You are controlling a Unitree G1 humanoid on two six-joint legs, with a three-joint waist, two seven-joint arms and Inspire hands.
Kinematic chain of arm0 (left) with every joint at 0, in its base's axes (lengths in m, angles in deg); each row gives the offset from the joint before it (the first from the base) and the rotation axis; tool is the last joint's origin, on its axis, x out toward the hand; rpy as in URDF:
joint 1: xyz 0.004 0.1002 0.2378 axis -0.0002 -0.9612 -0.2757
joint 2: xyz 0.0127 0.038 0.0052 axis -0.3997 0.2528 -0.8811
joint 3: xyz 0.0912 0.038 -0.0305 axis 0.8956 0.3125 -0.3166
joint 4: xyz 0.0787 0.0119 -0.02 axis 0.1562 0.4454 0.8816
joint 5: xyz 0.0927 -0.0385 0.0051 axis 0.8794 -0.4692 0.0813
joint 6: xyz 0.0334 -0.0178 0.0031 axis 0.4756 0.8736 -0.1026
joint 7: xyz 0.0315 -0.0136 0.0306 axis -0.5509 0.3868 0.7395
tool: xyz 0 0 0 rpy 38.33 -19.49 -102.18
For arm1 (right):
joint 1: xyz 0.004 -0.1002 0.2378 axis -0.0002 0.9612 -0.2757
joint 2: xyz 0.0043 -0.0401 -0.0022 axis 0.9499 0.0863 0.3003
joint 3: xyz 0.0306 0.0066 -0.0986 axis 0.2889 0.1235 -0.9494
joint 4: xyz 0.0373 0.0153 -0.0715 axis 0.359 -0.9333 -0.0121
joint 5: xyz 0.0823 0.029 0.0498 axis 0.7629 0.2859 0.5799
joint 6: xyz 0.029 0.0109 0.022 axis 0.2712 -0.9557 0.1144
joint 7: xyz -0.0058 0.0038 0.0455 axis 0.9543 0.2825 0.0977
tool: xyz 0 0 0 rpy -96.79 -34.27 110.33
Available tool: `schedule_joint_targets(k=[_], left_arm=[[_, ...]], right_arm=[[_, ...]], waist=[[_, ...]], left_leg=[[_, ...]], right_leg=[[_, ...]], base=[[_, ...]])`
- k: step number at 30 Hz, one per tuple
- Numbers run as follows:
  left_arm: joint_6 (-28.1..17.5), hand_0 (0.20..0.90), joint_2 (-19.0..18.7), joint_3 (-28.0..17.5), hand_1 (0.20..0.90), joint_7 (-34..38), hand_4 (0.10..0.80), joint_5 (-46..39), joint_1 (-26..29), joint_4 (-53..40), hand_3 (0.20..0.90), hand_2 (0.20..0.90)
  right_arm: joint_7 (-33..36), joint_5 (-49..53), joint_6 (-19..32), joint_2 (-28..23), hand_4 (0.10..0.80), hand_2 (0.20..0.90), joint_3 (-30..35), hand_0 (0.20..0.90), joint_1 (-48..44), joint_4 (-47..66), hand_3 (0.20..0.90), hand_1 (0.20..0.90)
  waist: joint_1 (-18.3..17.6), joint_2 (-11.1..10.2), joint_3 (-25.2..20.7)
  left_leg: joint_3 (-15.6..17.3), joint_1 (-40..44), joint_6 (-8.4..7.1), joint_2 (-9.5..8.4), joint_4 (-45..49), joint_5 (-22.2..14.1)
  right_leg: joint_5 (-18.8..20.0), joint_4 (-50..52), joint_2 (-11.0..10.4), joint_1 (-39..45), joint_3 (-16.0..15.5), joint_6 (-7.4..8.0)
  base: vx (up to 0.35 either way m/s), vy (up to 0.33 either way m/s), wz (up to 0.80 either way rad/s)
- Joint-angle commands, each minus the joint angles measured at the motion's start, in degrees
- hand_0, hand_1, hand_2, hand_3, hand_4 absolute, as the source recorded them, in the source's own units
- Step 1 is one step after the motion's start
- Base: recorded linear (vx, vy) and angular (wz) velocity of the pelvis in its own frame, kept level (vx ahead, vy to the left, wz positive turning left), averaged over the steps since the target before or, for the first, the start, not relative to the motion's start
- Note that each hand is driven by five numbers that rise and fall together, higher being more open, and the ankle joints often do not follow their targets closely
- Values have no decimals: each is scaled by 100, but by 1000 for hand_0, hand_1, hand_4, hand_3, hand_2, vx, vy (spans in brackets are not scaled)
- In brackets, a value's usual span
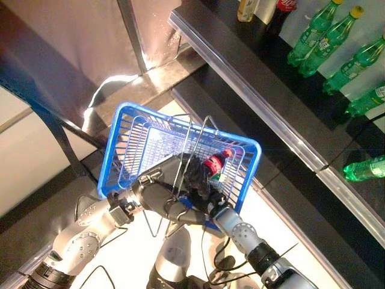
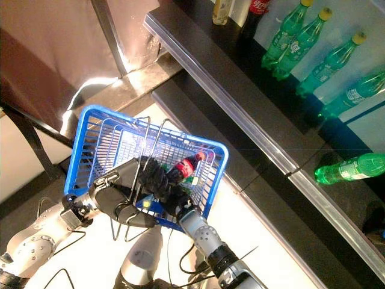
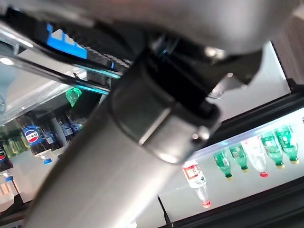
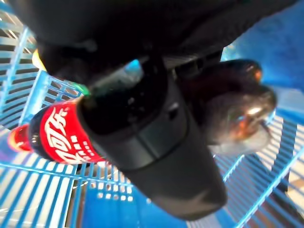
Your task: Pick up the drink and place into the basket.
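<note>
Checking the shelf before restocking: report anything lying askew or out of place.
One green bottle lies on its side on the lower shelf, apart from the upright row above. The cola bottle is tilted only because the right hand holds it inside the blue basket.

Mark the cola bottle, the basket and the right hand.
cola bottle (image 4: 57, 137): right wrist view, red label.
basket (image 1: 120, 135): left eye view, blue left wall.
right hand (image 2: 157, 180): right eye view, dark fingers round the bottle.

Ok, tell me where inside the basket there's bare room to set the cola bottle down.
The far half of the blue basket, its mesh floor between the far wall and the wire handles, looks bare. The near corner is crowded: the right hand holds the cola bottle there, and the left hand sits at the near rim.
</note>
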Motion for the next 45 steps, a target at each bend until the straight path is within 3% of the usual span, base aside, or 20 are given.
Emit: schedule_joint_targets(k=[1,17,24,34,41,45], left_arm=[[-1464,300,1035,-551,300,-1565,100,-1772,334,-2302,200,300],[-1601,300,1123,-875,300,-1626,100,-1885,-254,-2218,200,300],[-1817,300,1026,-1214,300,-1702,100,-1998,-597,-2226,200,300],[-1822,300,1014,-1556,300,-1150,100,-2035,-714,-2216,200,300],[-1698,300,1397,-1831,300,-747,100,-1879,-1095,-2083,200,300],[-2033,300,1566,-1899,300,-281,100,-1216,-1284,-1961,200,300]], right_arm=[[-253,99,260,377,800,900,-156,900,263,254,900,900],[-467,-451,576,-386,800,900,90,900,1013,2000,900,900],[-541,-828,848,-1116,800,900,712,900,1605,3275,900,900],[-896,-1154,948,-1460,800,900,1404,900,2083,4550,900,900],[-1737,-1317,951,-1738,800,900,1816,900,2436,5430,900,900],[-1867,-1619,917,-1875,800,900,1910,900,2671,5631,900,900]], waist=[[-104,57,-1855],[-325,-161,-1833],[-561,-371,-1792],[-809,-556,-1790],[-924,-599,-1825],[-977,-586,-1872]], left_leg=[[-259,264,56,142,81,-225],[-44,353,110,224,-10,-232],[77,367,152,289,-15,-271],[208,478,180,379,-82,-306],[283,610,182,423,-153,-325],[310,657,185,418,-187,-330]], right_leg=[[536,397,-77,-415,-171,-344],[613,311,-49,-411,-75,-277],[704,215,9,-433,55,-199],[741,129,90,-402,185,-161],[714,89,129,-343,260,-174],[706,64,123,-332,310,-163]], base=[[35,-4,1],[0,0,0],[-13,-18,-11],[-2,-21,-1],[9,-6,-10],[8,15,-4]])
